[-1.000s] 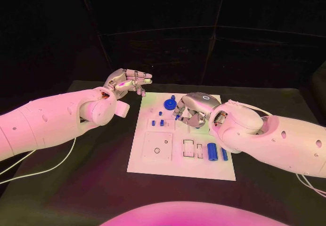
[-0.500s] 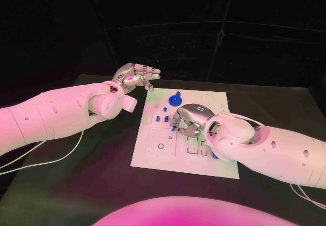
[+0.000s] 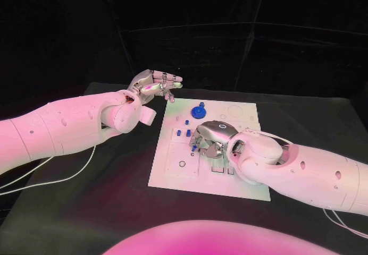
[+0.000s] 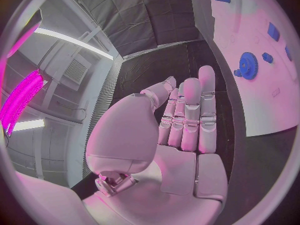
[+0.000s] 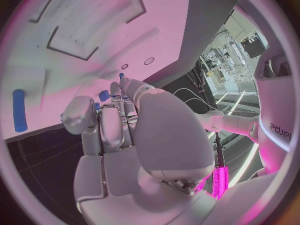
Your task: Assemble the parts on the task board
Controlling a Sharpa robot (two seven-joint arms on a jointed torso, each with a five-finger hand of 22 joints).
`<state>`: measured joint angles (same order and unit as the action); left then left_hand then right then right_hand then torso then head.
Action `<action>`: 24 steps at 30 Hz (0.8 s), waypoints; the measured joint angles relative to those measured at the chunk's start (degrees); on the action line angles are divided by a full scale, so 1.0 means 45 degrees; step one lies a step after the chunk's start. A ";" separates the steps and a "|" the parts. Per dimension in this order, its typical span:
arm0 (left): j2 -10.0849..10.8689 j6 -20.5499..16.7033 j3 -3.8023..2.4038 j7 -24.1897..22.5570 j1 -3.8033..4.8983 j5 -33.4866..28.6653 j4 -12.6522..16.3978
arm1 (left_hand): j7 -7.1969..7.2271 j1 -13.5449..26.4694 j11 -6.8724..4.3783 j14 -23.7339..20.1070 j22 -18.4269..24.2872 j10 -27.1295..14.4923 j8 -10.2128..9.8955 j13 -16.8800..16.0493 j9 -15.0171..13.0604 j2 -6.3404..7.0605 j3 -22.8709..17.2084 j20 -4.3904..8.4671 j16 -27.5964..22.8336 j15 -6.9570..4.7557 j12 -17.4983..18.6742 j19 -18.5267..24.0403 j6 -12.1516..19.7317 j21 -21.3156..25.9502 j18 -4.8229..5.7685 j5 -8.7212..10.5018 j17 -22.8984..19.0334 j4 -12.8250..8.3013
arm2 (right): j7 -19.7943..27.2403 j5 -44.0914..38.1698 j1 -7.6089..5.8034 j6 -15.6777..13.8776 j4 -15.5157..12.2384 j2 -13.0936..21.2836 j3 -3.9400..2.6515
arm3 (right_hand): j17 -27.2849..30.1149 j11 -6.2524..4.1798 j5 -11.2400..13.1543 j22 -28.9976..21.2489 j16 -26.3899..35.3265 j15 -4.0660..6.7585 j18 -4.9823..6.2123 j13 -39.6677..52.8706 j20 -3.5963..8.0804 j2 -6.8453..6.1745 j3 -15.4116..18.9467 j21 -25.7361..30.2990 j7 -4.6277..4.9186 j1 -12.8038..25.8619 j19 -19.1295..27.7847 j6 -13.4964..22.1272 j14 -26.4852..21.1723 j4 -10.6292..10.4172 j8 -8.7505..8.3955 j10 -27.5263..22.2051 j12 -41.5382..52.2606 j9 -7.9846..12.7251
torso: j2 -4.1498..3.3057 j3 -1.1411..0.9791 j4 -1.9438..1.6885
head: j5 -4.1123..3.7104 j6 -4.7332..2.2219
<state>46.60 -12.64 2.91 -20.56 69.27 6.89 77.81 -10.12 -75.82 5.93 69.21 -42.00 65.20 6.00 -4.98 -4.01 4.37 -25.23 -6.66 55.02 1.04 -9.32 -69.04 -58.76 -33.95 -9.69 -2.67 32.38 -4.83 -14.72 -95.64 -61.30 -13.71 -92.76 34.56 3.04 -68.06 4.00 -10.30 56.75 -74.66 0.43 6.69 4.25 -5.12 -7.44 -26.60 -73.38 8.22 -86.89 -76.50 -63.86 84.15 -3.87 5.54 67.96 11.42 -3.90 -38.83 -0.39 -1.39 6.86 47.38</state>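
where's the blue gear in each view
Head view: blue gear stands at the far end of the task board, ahead of the right hand.
Left wrist view: gear on the board beyond the left hand.
Right wrist view: I cannot find it.
Shared landmark: the board.

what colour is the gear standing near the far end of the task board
Blue. The gear shows best in the left wrist view.

My right hand (image 3: 212, 139) covers the middle of the white plastic task board (image 3: 172, 175), and my fingers (image 5: 115, 116) hold a small blue part (image 5: 104, 95) there.
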 measured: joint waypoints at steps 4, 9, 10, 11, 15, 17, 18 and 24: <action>-0.0003 0.0004 0.0000 0.0001 0.0000 0.0000 -0.0003 | 0.0000 0.0000 0.0000 0.0000 -0.0001 0.0000 0.0000 0.0000 0.0000 0.0000 0.0000 0.0000 0.0000 0.0000 0.0000 0.0000 0.0000 0.0000 0.0000 0.0000 0.0000 0.0000 | 0.0024 -0.0024 0.0029 0.0083 0.0014 -0.0031 0.0018 | 0.0000 0.0000 0.0000 -0.0001 0.0000 0.0000 -0.0001 0.0000 0.0000 -0.0002 0.0000 0.0000 0.0000 -0.0002 0.0000 0.0000 0.0000 0.0000 0.0000 0.0000 0.0000 -0.0003 | 0.0000 0.0001 0.0000 | 0.0015 0.0026; -0.0005 0.0009 0.0000 0.0005 0.0000 -0.0001 -0.0010 | 0.0000 0.0000 0.0000 0.0000 -0.0001 0.0000 0.0000 0.0001 0.0000 0.0000 0.0000 0.0000 0.0000 0.0000 0.0000 0.0000 0.0000 0.0000 0.0001 0.0000 0.0000 0.0000 | 0.0058 -0.0043 0.0051 0.0171 -0.0006 -0.0039 0.0026 | 0.0000 0.0000 0.0000 -0.0002 0.0000 0.0000 -0.0001 0.0000 0.0000 -0.0003 0.0000 0.0000 0.0000 -0.0003 0.0000 0.0001 0.0000 0.0000 -0.0001 0.0000 0.0000 -0.0003 | 0.0000 0.0000 0.0000 | 0.0048 0.0057; -0.0005 0.0009 0.0000 0.0007 0.0000 -0.0001 -0.0012 | 0.0000 0.0000 0.0000 0.0000 -0.0001 0.0000 0.0000 0.0001 0.0000 0.0000 0.0000 0.0000 0.0000 0.0000 0.0000 0.0000 0.0000 0.0000 0.0001 0.0000 0.0001 0.0000 | 0.0064 -0.0045 0.0052 0.0184 -0.0013 -0.0036 0.0027 | 0.0000 0.0000 0.0000 -0.0002 0.0000 0.0000 -0.0001 0.0000 0.0000 -0.0003 0.0000 0.0000 0.0000 -0.0003 0.0000 0.0001 0.0000 0.0000 -0.0001 0.0000 0.0000 -0.0002 | 0.0000 0.0000 0.0000 | 0.0051 0.0067; -0.0005 0.0010 0.0000 0.0008 0.0000 -0.0001 -0.0015 | 0.0000 0.0000 0.0000 0.0000 -0.0001 0.0000 0.0000 0.0001 0.0000 0.0000 0.0000 0.0000 0.0000 0.0000 0.0000 0.0000 0.0000 0.0000 0.0001 0.0000 0.0001 0.0000 | 0.0071 -0.0047 0.0053 0.0197 -0.0019 -0.0029 0.0028 | 0.0000 0.0000 0.0000 -0.0002 0.0000 0.0000 -0.0001 0.0000 0.0000 -0.0003 0.0001 0.0000 0.0000 -0.0003 0.0000 0.0001 0.0000 0.0000 -0.0001 0.0000 0.0000 -0.0003 | 0.0001 0.0001 0.0000 | 0.0054 0.0072; 0.0000 0.0013 0.0000 0.0019 0.0000 -0.0001 -0.0040 | -0.0031 0.0000 0.0000 0.0000 0.0010 0.0000 0.0000 0.0001 0.0000 0.0000 0.0000 0.0000 -0.0050 0.0000 0.0000 0.0000 0.0032 0.0000 0.0001 0.0000 -0.0010 0.0000 | 0.0112 -0.0049 0.0057 0.0253 -0.0048 0.0058 0.0031 | 0.0000 0.0000 0.0000 -0.0002 0.0000 0.0000 -0.0002 0.0001 0.0000 -0.0002 0.0000 -0.0050 -0.0001 0.0133 0.0000 0.0002 0.0000 0.0000 -0.0014 0.0001 0.0001 0.0000 | 0.0005 0.0004 0.0000 | 0.0055 0.0096; 0.0005 0.0015 0.0000 0.0023 0.0000 -0.0001 -0.0056 | -0.0045 0.0000 0.0000 0.0000 0.0011 0.0000 0.0000 0.0002 0.0000 0.0000 0.0000 0.0000 -0.0051 0.0001 0.0000 0.0000 0.0046 -0.0001 0.0001 0.0000 -0.0010 0.0000 | 0.0128 -0.0049 0.0057 0.0269 -0.0062 0.0104 0.0032 | 0.0000 0.0000 0.0000 -0.0003 0.0000 0.0000 -0.0002 0.0001 0.0000 -0.0002 0.0001 -0.0050 -0.0001 0.0134 0.0001 0.0003 0.0000 0.0000 -0.0014 0.0001 0.0001 -0.0001 | 0.0005 0.0006 0.0000 | 0.0056 0.0112; 0.0009 0.0016 0.0000 0.0025 0.0001 -0.0001 -0.0067 | -0.0045 0.0000 0.0000 0.0000 0.0010 0.0000 0.0000 0.0002 0.0000 0.0000 0.0000 0.0000 -0.0051 0.0000 0.0000 0.0000 0.0046 0.0000 0.0000 0.0000 -0.0010 0.0000 | 0.0137 -0.0049 0.0057 0.0275 -0.0072 0.0128 0.0032 | 0.0000 0.0000 -0.0001 -0.0003 0.0000 0.0000 -0.0002 0.0001 0.0000 -0.0002 0.0000 -0.0050 -0.0001 0.0134 0.0000 0.0003 0.0000 0.0000 -0.0014 0.0001 0.0001 0.0000 | 0.0005 0.0006 0.0001 | 0.0062 0.0126; 0.0017 0.0023 0.0000 0.0038 0.0001 -0.0001 -0.0131 | -0.0045 0.0000 0.0000 0.0000 0.0010 0.0000 0.0000 0.0002 0.0000 0.0000 0.0000 0.0000 -0.0060 0.0000 0.0000 0.0000 0.0046 0.0000 0.0002 0.0000 -0.0010 0.0000 | 0.0172 -0.0041 0.0057 0.0308 -0.0121 0.0199 0.0032 | 0.0000 0.0000 -0.0001 -0.0003 0.0000 0.0000 -0.0001 0.0002 0.0000 -0.0002 0.0001 -0.0050 -0.0002 0.0133 0.0000 0.0003 -0.0001 0.0000 -0.0015 0.0001 0.0002 0.0002 | 0.0002 0.0004 0.0013 | 0.0076 0.0153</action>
<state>46.68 -12.53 2.91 -20.39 69.27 6.89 77.22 -10.32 -75.82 5.93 69.21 -41.95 65.20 6.00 -4.97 -4.01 4.37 -25.23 -6.66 54.76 1.04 -9.32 -69.04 -58.55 -33.95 -9.68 -2.67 32.34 -4.83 -13.94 -95.83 -61.04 -12.32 -93.31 35.45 3.18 -68.06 4.00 -10.30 56.74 -74.66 0.42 6.68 4.26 -5.13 -7.45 -26.59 -73.61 8.21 -86.29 -76.50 -63.84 84.15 -3.87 5.47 67.96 11.42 -3.90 -38.82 -0.37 -1.33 7.20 48.07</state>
